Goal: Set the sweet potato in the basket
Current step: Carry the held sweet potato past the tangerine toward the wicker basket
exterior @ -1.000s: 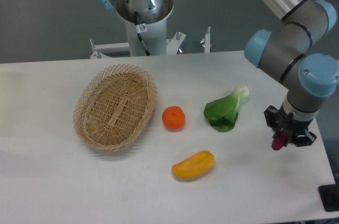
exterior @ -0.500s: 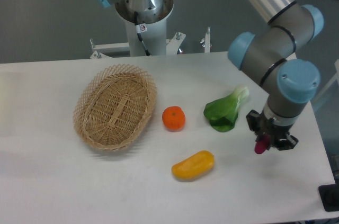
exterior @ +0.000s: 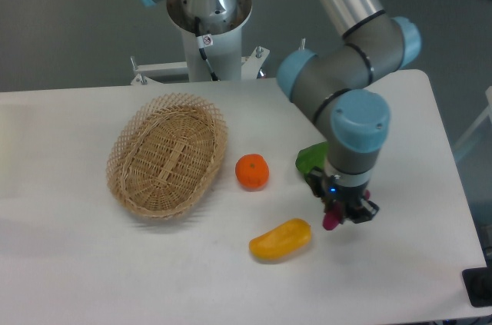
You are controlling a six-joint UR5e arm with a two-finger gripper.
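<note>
A reddish-purple sweet potato (exterior: 331, 221) hangs roughly level above the table, and my gripper (exterior: 340, 210) is shut on it; its two ends show on either side of the black fingers. It hangs just right of the yellow-orange vegetable and over the right-middle of the table. The light tan wicker basket (exterior: 134, 144) lies far to the left with nothing inside it.
An orange (exterior: 252, 171) sits between the basket and my gripper. A yellow-orange oblong vegetable (exterior: 280, 239) lies near the front. A green leafy vegetable (exterior: 309, 159) is mostly hidden behind my arm. The robot's base stands at the table's back edge.
My arm has swung left across the table carrying the sweet potato, from near the right edge to beside the yellow-orange vegetable. The leafy green is now largely covered by the arm.
</note>
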